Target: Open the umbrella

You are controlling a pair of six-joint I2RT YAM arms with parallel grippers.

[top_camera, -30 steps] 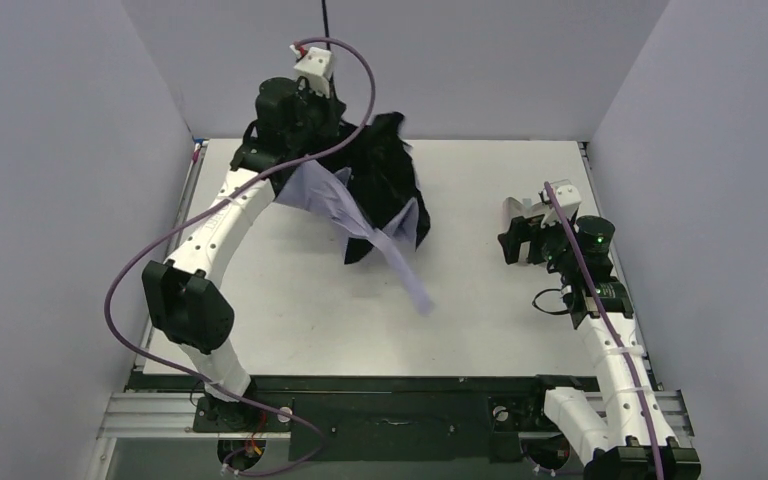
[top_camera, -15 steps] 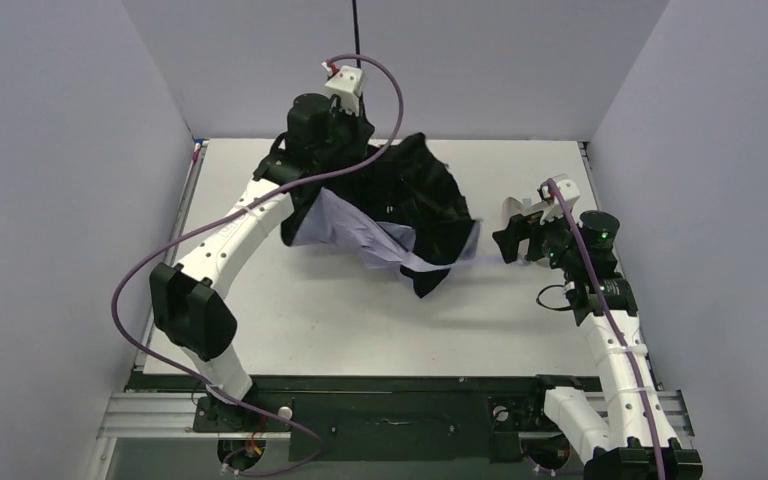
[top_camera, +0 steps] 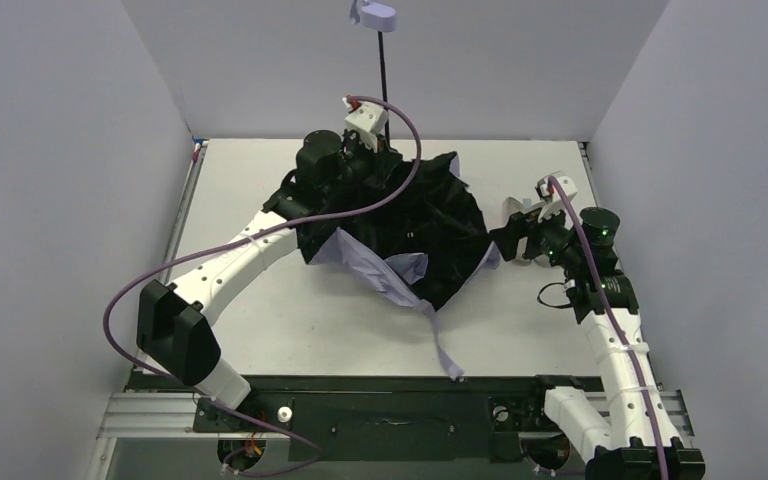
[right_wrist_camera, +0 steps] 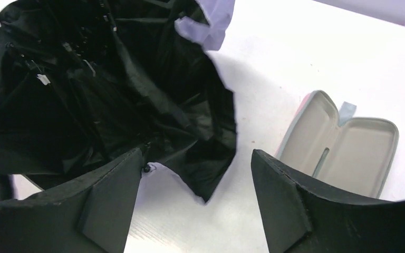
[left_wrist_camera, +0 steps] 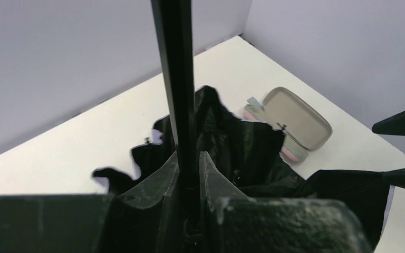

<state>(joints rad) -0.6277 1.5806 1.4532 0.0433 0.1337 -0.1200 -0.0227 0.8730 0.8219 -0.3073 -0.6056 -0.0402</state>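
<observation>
1. One compact umbrella [top_camera: 430, 240], lilac-pink fabric with a black underside, sits half-unfolded at the middle of the white desk [top_camera: 260, 320], its thin black shaft upright.
2. Left gripper [left_wrist_camera: 187, 182] is pinched on that shaft. Right gripper [right_wrist_camera: 195, 203] is spread and empty beside the canopy's edge.
3. Open pinkish oblong case [right_wrist_camera: 343, 153] lies nearby; pale grey walls [top_camera: 60, 150] enclose three sides.

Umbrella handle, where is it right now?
The handle is at the top middle of the overhead view, capping the black shaft that the left gripper clamps, above the canopy.
</observation>
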